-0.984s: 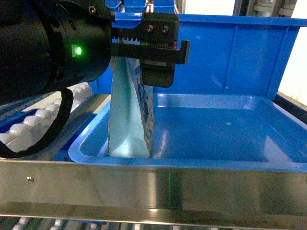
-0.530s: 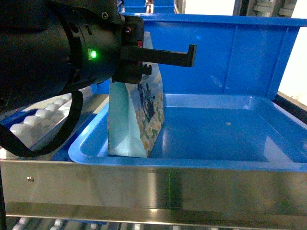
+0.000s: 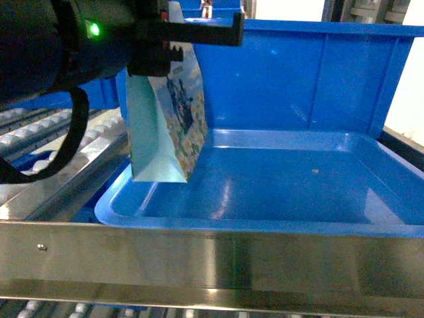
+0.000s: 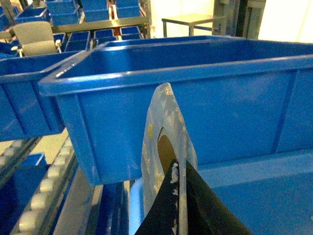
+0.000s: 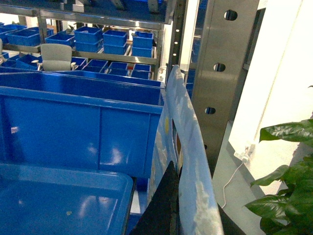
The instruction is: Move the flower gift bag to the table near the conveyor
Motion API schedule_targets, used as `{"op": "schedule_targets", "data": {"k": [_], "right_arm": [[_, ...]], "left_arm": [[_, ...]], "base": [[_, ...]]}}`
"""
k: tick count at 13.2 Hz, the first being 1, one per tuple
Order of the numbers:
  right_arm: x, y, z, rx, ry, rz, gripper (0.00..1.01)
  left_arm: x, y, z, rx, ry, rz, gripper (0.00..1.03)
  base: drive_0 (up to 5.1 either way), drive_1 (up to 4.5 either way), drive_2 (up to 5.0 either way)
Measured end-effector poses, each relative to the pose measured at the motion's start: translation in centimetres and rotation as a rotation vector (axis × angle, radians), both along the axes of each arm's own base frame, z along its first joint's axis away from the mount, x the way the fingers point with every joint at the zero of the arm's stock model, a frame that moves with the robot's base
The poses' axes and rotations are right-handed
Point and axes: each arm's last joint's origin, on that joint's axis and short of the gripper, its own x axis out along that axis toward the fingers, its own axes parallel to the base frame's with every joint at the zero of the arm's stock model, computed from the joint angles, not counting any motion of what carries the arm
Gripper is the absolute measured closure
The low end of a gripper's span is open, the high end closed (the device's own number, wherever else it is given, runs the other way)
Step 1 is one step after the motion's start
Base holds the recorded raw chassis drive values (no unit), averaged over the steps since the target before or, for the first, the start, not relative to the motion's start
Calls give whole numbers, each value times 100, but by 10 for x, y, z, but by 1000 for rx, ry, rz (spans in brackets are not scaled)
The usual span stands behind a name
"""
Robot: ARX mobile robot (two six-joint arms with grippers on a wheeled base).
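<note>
Bag lifted since earlier frame: flower gift bag (image 3: 165,112) off blue bin (image 3: 278,199) floor, swung left; I've got left jaws pinching its top, right jaws holding another bag. Next: tabletop.

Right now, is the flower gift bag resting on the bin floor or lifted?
Lifted. The head view shows the flower gift bag hanging slightly tilted from the left gripper, its base above the blue bin floor.

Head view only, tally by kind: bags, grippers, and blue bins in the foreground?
bag: 1
left gripper: 1, shut on the bag
blue bins: 2, shallow front bin and tall rear bin
Total: 4
</note>
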Motion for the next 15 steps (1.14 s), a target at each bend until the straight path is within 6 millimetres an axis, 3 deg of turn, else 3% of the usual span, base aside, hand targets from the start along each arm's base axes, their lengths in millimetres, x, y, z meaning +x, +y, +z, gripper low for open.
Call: {"op": "schedule_targets", "data": {"k": [6, 12, 15], "right_arm": [[0, 0, 0, 0, 0, 0, 99], [0, 0, 0, 0, 0, 0, 99], [0, 0, 0, 1, -1, -7, 99]], "left_arm": [[-20, 47, 35, 1, -144, 95, 101], [-58, 85, 34, 20, -160, 159, 101], [-58, 83, 34, 18, -162, 140, 101]], "base": [[0, 0, 0], [0, 0, 0], [-440, 67, 416]]}}
